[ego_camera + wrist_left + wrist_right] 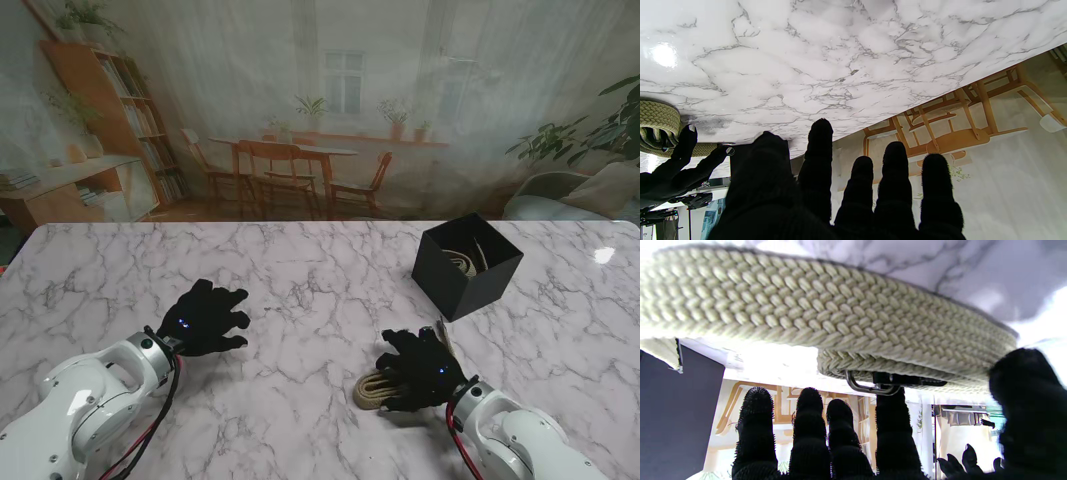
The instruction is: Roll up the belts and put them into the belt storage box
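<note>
The right hand [420,368], gloved in black knit fabric, lies palm down over a cream braided woven belt [378,388] that sits coiled on the white grey-veined marble table [320,270]. The coil's leftward edge shows past the fingers. In the right wrist view the belt [826,310] fills the space just ahead of the palm, its metal buckle [870,386] touching the tip of one finger [888,426], while the thumb [1027,396] stands close against the coil's outer turn. The other fingers are stretched out and a little apart; whether the hand actually grips the belt or merely rests on it is hard to judge from these angles.

The open square black belt storage box [466,265] stands farther from me than the right hand and slightly to its right, close to it. Something pale and strap-like, probably another belt [466,262], lies inside.

The left hand [207,317] hovers over bare marble, well to the left of the coil, fingers spread and holding nothing. Its wrist view shows all five fingers [895,180] extended, with the coiled belt [658,120] and the right hand's fingertips [686,141] at the frame's edge.
</note>
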Motion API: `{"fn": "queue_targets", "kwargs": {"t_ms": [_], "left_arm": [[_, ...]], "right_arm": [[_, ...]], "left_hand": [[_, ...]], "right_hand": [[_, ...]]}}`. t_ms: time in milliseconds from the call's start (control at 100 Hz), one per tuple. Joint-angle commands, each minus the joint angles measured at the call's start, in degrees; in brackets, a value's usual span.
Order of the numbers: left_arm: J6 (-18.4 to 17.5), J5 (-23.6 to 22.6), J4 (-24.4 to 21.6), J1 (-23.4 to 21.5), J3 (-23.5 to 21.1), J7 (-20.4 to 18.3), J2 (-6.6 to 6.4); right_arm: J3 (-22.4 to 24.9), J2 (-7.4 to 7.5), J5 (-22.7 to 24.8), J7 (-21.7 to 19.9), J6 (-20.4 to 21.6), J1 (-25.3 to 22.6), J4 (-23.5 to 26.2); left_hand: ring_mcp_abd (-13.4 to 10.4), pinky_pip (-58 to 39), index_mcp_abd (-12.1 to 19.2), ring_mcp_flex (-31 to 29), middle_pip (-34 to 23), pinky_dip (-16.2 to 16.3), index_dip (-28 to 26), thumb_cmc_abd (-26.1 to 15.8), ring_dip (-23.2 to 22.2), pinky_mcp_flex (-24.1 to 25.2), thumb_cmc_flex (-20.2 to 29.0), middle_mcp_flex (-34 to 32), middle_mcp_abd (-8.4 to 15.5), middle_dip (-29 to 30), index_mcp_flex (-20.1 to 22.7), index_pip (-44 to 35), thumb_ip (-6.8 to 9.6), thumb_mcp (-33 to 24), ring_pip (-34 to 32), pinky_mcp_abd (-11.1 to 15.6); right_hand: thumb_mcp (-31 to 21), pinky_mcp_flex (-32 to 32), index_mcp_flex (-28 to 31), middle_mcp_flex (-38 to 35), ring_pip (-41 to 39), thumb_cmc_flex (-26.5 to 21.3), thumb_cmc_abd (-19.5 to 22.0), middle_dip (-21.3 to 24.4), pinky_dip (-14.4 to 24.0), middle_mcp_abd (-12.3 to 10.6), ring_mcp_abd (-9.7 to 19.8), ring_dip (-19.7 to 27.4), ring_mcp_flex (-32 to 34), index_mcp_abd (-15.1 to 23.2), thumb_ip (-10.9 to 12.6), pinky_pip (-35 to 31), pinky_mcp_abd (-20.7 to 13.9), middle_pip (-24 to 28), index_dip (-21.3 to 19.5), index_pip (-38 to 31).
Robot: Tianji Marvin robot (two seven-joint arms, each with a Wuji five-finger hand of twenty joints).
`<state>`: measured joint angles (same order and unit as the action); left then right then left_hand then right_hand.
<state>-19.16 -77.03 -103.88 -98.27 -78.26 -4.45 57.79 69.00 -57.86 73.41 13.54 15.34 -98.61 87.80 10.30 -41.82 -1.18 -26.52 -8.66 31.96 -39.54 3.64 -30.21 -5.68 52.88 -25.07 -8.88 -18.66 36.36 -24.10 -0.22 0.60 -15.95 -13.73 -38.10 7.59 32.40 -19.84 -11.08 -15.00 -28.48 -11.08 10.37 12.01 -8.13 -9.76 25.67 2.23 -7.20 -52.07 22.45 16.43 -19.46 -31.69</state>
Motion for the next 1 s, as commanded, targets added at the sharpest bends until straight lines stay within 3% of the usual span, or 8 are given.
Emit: {"fn": "queue_targets", "kwargs": {"t_ms": [0,80,190,270,510,730,840,990], "left_arm": [[0.13,0.01,-0.04,-0.11,0.08,-0.78,-0.01],[0.08,0.33,-0.08,-0.03,0.25,-0.61,0.03],[-0.24,1.06,-0.23,0.27,0.75,-0.57,0.08],[-0.48,1.97,-0.18,0.73,1.52,-0.79,0.12],[-1.59,4.55,1.09,3.15,5.19,-2.89,-0.02],[-1.98,4.84,1.42,3.67,5.69,-3.42,-0.1],[-1.97,4.81,1.56,3.65,5.5,-3.56,-0.12],[-1.95,4.66,1.65,3.6,5.36,-3.96,-0.16]], "right_arm": [[-0.22,0.06,0.24,0.51,-0.57,-0.29,-0.13],[-0.42,0.08,0.42,0.35,-1.21,-0.27,-0.21],[-1.54,0.08,0.75,1.62,-2.9,0.32,-1.23],[-2.23,0.04,0.7,2.61,-3.7,0.75,-1.89],[-4.88,-0.36,-0.86,4.65,-5.41,2.38,-3.19],[-7.17,-1.03,-3.54,3.4,-6.78,3.52,-1.85],[-7.16,-0.74,-2.79,1.49,-6.5,3.56,-1.22],[-5.33,-0.86,-3.17,0.53,-6.33,1.78,0.03]], "left_hand": [[1.04,1.58,-1.08,0.07,1.29,0.11,-0.32,-2.03,0.69,0.95,-0.59,0.65,-0.7,0.59,-0.77,0.8,-1.31,0.73,1.4,-2.25],[1.1,1.54,-1.4,0.07,1.31,0.12,0.17,-2.35,0.68,0.93,-0.76,0.66,-0.64,0.6,-1.39,1.49,-1.28,0.74,1.4,-2.28],[1.08,1.6,-2.76,0.05,1.42,0.1,4.3,-3.63,0.72,0.91,-1.92,0.85,-0.81,0.69,-2.77,5.51,-0.95,0.86,1.44,-2.27],[1.16,1.57,-3.85,0.1,1.53,0.14,7.32,-3.81,0.76,0.87,-2.47,0.95,-1.0,0.76,-5.06,8.47,-0.91,0.95,1.51,-2.35],[1.14,1.54,-5.28,0.17,1.77,0.16,11.65,-3.33,0.89,0.74,-4.48,1.3,-1.28,0.9,-9.74,13.92,-0.91,1.17,1.64,-2.2],[1.17,1.56,-4.66,0.21,1.78,0.15,11.69,-3.13,0.94,0.8,-4.81,1.3,-1.23,0.89,-8.2,13.35,-0.89,0.99,1.67,-2.21],[1.23,1.63,-4.37,0.23,1.83,0.13,11.42,-3.16,0.94,0.91,-4.77,1.3,-1.23,0.9,-7.21,12.7,-0.89,0.93,1.66,-2.28],[1.19,1.64,-4.27,0.2,1.87,0.13,11.27,-3.15,0.97,0.88,-4.78,1.28,-1.12,0.9,-7.08,12.46,-0.9,0.92,1.68,-2.26]], "right_hand": [[1.25,-1.12,0.54,2.15,1.23,1.56,0.43,-0.9,0.21,0.97,-0.94,0.59,-1.61,-1.1,2.09,0.94,-0.12,2.2,-0.74,-0.41],[-0.66,-0.92,4.63,0.35,1.02,-0.7,-1.13,-1.48,0.22,0.82,-0.94,0.51,-0.98,-0.76,2.66,0.85,0.03,3.88,-2.36,-3.21],[-15.24,0.06,13.75,-4.92,0.09,-2.59,-4.73,-3.85,0.43,-0.68,-0.72,-0.01,1.14,3.25,1.07,0.35,0.26,9.33,-7.2,-10.75],[-19.54,0.37,15.8,-7.43,-0.61,-7.06,-8.42,-4.85,0.56,-1.78,-0.53,-0.45,2.19,8.22,-6.25,0.25,0.36,11.58,3.24,-23.08],[-22.64,0.71,21.22,-11.16,-2.06,-11.24,-8.17,-5.6,0.66,-3.5,-0.08,-1.18,4.0,10.17,-7.06,0.07,0.53,13.37,7.0,-29.96],[-20.63,0.21,18.29,-10.02,-2.3,-10.01,-5.93,-5.57,0.7,-2.86,-0.36,-1.4,3.26,9.03,-7.27,0.05,0.55,13.05,7.8,-28.89],[-16.33,-0.71,14.43,-7.12,-1.99,-0.2,-1.4,-4.62,0.76,-1.65,-0.85,-1.22,1.55,4.49,0.28,-0.02,0.47,11.03,-4.68,-10.66],[-9.75,-1.8,5.62,-4.95,-1.59,3.03,1.41,-4.28,0.58,-0.9,-1.19,-1.04,0.02,-0.21,0.93,0.3,0.43,10.26,-3.72,-3.58]]}}
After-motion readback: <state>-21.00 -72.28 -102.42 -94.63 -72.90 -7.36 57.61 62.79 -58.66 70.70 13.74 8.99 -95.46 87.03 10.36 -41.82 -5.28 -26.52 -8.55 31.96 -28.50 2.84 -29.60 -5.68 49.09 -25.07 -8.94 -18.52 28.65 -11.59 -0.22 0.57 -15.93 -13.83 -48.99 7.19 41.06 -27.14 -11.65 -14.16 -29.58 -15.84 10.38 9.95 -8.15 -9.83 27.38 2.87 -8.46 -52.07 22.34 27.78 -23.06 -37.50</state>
